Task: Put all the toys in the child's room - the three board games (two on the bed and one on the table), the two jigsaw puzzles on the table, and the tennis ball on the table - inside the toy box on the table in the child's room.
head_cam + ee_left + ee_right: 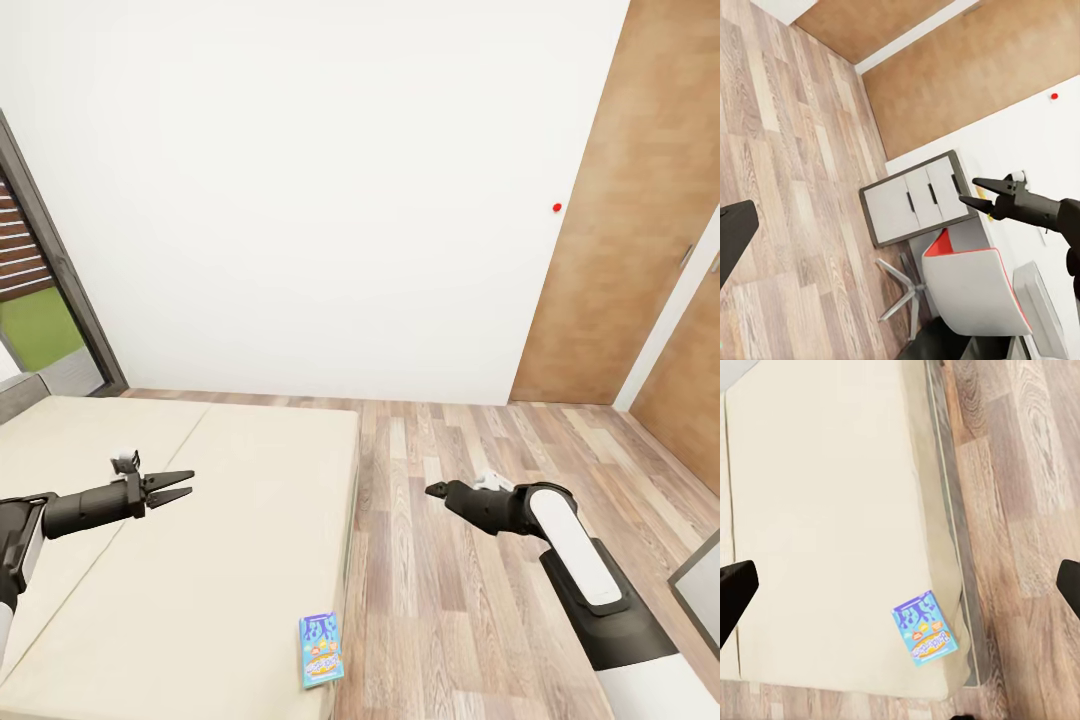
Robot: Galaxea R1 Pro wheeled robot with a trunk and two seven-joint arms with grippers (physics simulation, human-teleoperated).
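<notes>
We see the bed (pixel 200 520) w/ its beige cover filling the near-left of the head view, wood floor (pixel 470 560) to its right. One small blue board game (pixel 320 649) lies flat on the mattress, near its right edge & near corner, well apart from both arms. The right wrist view shows the same blue box (pixel 922 628) just inside the bed's edge (pixel 832 510), floor (pixel 1020 472) beside it.

Our left gripper (pixel 172 488) hangs over the mattress, jaws spread a little, holding nothing, pointing right. Our right gripper (pixel 437 491) is out over the floor, right of the bed, pointing left; in the head view its tips look close together, but the left wrist view catches it (pixel 973 190) w/ two fingers parted & nothing between. In the right wrist view the fingertips (pixel 735 592) sit wide at both sides of the frame, so spread.

Far side: a plain white wall (pixel 300 200) w/ a small red dot (pixel 557 208), a wood-panel door (pixel 620 230) at far right. The left wrist view also shows a grey drawer unit (pixel 919 199) & a white chair w/ red trim (pixel 971 289) on the floor.
</notes>
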